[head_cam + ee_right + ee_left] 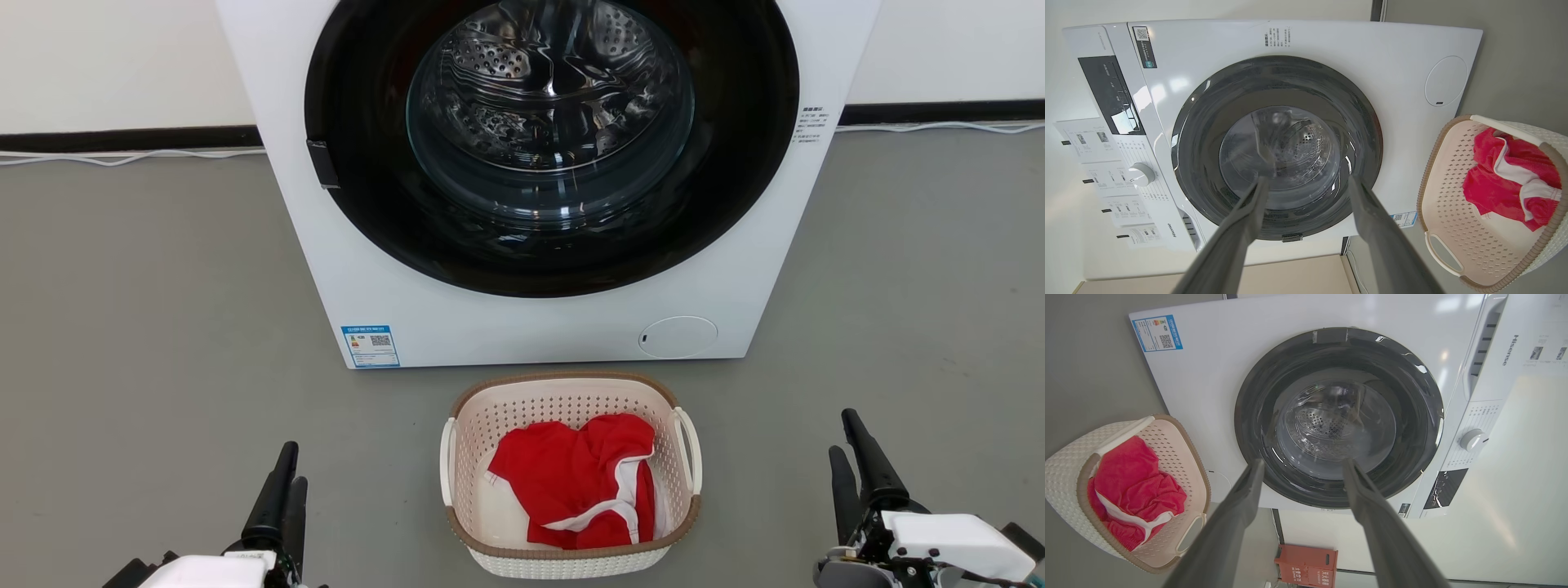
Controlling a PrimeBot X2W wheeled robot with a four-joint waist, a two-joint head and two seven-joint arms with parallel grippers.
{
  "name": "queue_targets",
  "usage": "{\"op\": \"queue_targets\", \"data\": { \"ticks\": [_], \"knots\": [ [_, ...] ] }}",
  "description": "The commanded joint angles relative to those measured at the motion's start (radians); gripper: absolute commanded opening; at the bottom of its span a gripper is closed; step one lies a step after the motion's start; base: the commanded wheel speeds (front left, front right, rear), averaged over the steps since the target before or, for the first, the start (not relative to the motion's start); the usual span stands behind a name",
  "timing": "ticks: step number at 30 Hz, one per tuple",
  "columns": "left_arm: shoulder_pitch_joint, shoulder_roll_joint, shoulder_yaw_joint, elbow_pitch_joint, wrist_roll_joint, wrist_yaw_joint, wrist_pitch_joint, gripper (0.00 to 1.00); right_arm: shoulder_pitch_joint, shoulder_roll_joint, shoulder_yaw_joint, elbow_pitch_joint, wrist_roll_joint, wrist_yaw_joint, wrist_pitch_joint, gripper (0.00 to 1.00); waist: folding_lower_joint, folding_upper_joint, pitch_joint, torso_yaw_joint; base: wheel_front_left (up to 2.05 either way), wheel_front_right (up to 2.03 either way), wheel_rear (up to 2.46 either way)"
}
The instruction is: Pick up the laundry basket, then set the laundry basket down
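The laundry basket is cream-white and perforated, with a brown rim and white loop handles. It stands on the grey floor just in front of the washing machine, with a red and white garment inside. The basket also appears at the left of the left wrist view and at the right of the right wrist view. My left gripper is at the lower left, well apart from the basket, open with nothing in it. At the lower right my right gripper is also open and holds nothing.
A white front-loading washing machine with a shut dark glass door stands directly behind the basket. A white cable runs along the wall base. An orange crate sits beside the machine.
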Motion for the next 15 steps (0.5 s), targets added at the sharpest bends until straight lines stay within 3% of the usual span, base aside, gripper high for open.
{"op": "queue_targets", "data": {
  "ticks": [1, 15],
  "knots": [
    [-0.023, 0.007, -0.002, -0.028, 0.028, -0.001, -0.011, 1.00, -0.020, -0.010, 0.005, -0.037, -0.035, 0.002, -0.017, 1.00, -0.0002, 0.0000, 0.000, 0.000, 0.00, 0.00, 0.00],
    [-0.022, 0.008, -0.022, -0.032, 0.174, 0.006, -0.052, 1.00, -0.020, -0.011, 0.004, -0.059, -0.260, 0.003, -0.058, 1.00, -0.0002, 0.0000, -0.001, -0.001, 0.00, 0.00, 0.00]
  ]
}}
